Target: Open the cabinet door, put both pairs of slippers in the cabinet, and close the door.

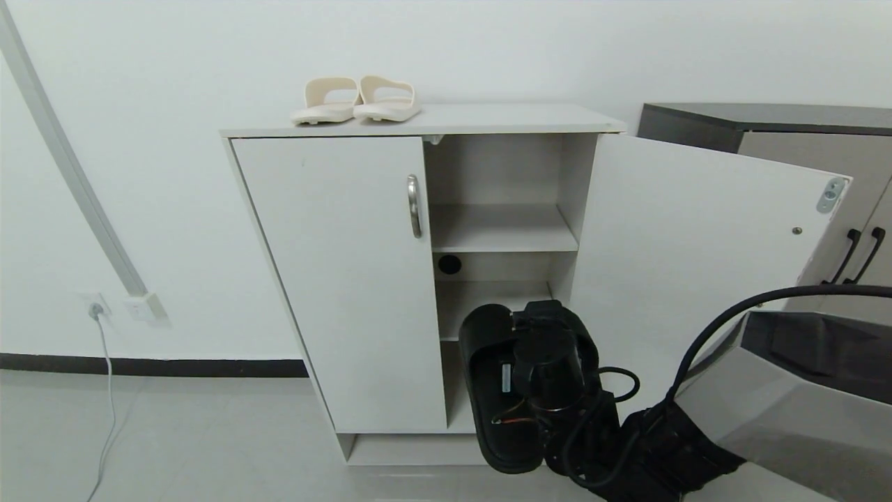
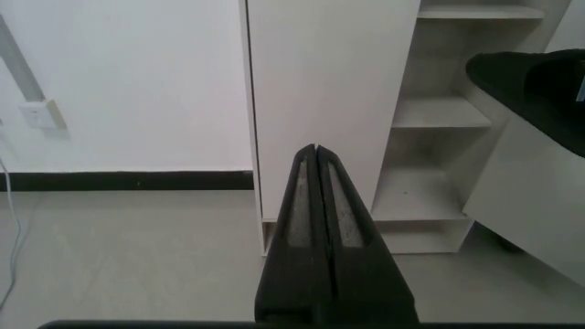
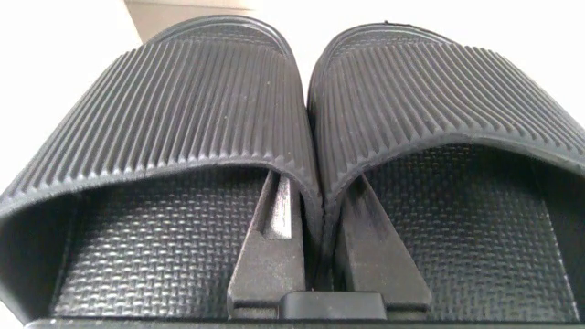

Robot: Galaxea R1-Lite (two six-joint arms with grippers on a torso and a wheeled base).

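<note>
With right jaws pinching the black slippers (image 1: 483,348) and left jaws clenched empty, we should slide them level onto a shelf (image 1: 488,298).

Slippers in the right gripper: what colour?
The held slippers are black, ribbed straps; best seen in the right wrist view.

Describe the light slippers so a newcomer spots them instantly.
Find the white cabinet against the wall, its right door open. On its flat top, above the closed left door, the cream slippers sit side by side. Unlike the black slippers clamped low in the right gripper, this pair is pale and untouched.
</note>
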